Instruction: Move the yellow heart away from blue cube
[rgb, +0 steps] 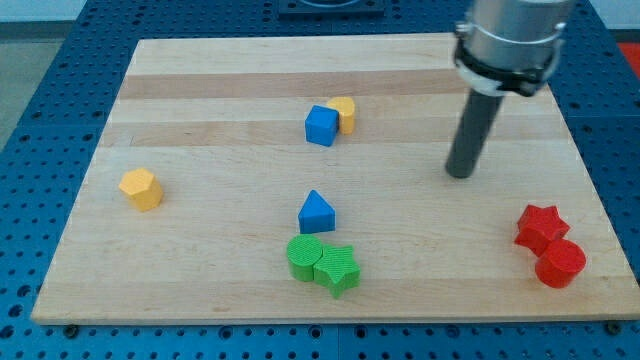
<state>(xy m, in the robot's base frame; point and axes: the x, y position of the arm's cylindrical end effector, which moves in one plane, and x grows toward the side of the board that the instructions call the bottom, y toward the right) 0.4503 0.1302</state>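
The yellow heart (344, 114) touches the blue cube (321, 125) on the cube's right side. My tip (460, 174) stands well right of the cube (there is no pincer, nothing is held). The approach is in hand; next, I judge, the tip must reach the seam between them and push the heart rightward.

Bright, even overhead light, soft short shadows under the blocks, slightly soft focus throughout.

Nothing to read here: no lettering, numbers, brands or signs show anywhere, not on the wooden surface (200, 90), not on any of the coloured blocks, not on the arm's metal collar (510, 45).
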